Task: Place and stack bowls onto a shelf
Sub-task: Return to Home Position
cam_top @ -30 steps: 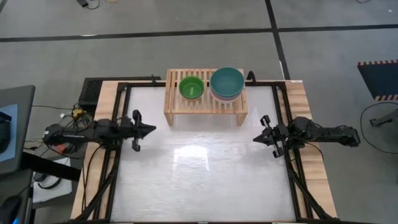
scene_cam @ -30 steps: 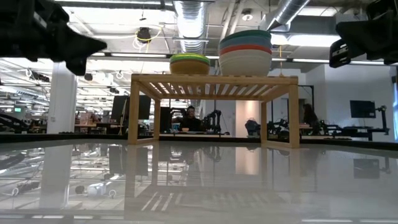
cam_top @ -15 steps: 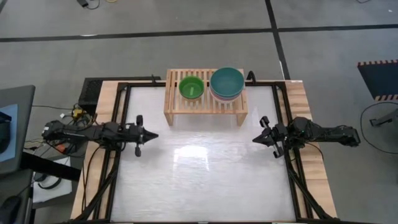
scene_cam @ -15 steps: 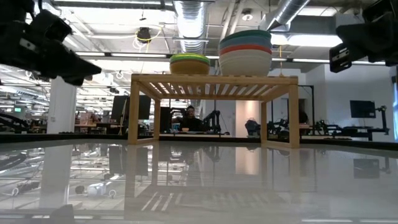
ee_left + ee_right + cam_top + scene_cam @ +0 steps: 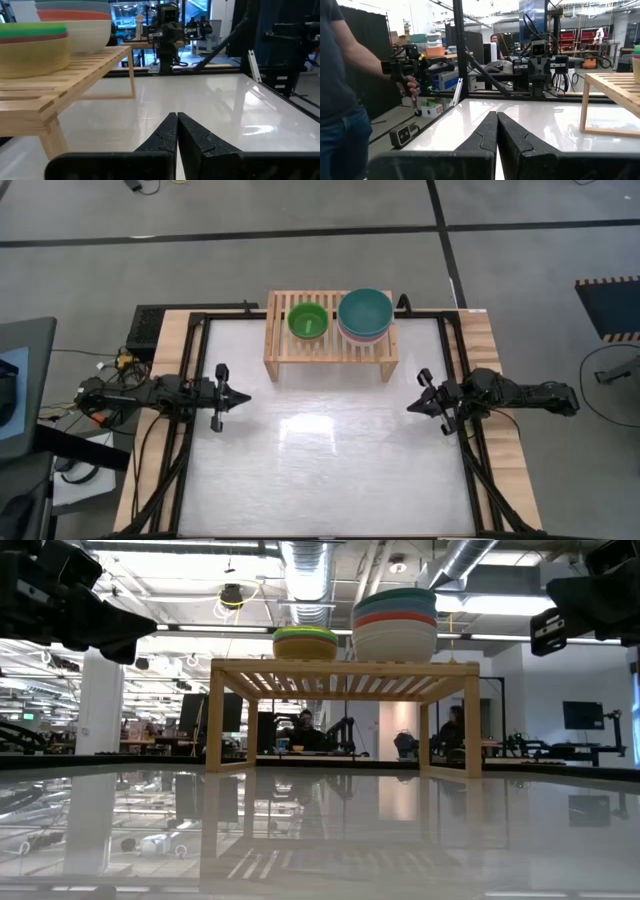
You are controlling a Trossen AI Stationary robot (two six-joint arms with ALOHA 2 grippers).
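Note:
On the light-wood shelf (image 5: 330, 345) at the table's far edge stand two stacks of bowls. The small stack (image 5: 308, 320) has lime green on top and yellow at the bottom (image 5: 30, 52). The large stack (image 5: 365, 313) has teal on top, red under it and white at the bottom (image 5: 395, 640). Each stack rests by its lowest bowl on the slats. My left gripper (image 5: 243, 396) hovers shut near the table's left edge (image 5: 176, 120). My right gripper (image 5: 410, 406) hovers shut near the right edge (image 5: 496, 117). Neither holds anything.
The white tabletop (image 5: 320, 470) between the arms and in front of the shelf lies bare. A black frame rail (image 5: 455, 360) runs along the table's sides. A person (image 5: 340, 85) stands beyond the table's near edge, holding a dark device.
My left gripper has drawn back a little toward the table's left edge and shifted slightly toward the near edge, staying shut. The right arm and both bowl stacks have kept still.

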